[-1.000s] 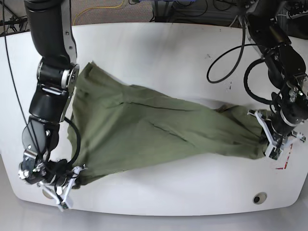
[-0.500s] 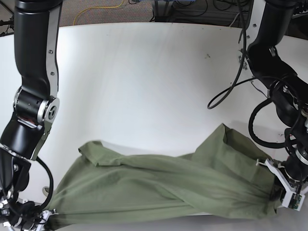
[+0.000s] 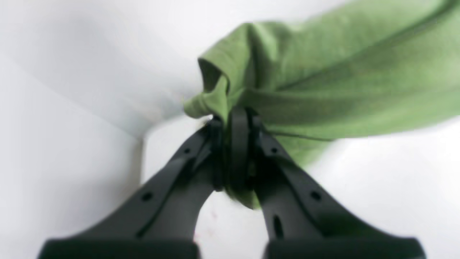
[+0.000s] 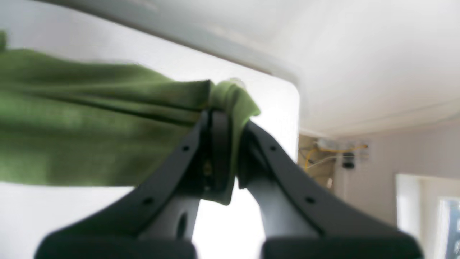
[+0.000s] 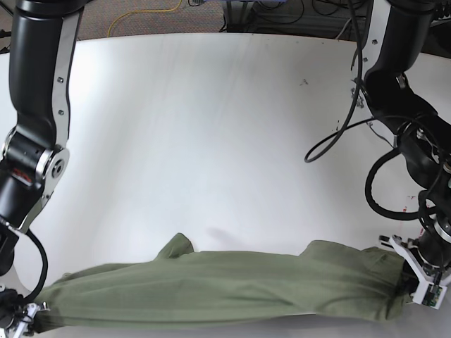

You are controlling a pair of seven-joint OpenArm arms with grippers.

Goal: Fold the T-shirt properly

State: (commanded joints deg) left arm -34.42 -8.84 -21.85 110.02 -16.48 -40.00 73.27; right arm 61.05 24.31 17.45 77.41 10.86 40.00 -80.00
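Observation:
The olive-green T-shirt hangs stretched in a long bunched band along the table's front edge, partly past it. My left gripper is at the right of the base view, shut on one end of the cloth; its wrist view shows green fabric pinched between the black fingers. At the base view's bottom left corner my right gripper is shut on the other end, with the T-shirt bunched between its fingers.
The white table spreads out behind the shirt. Black cables loop beside the arm at the right. Beyond the far table edge lie a yellow cable and other wires on the floor.
Both grippers have pulled the T-shirt toward the front edge of the table. The cloth has gone from a broad spread in the middle to a narrow taut band at the edge.

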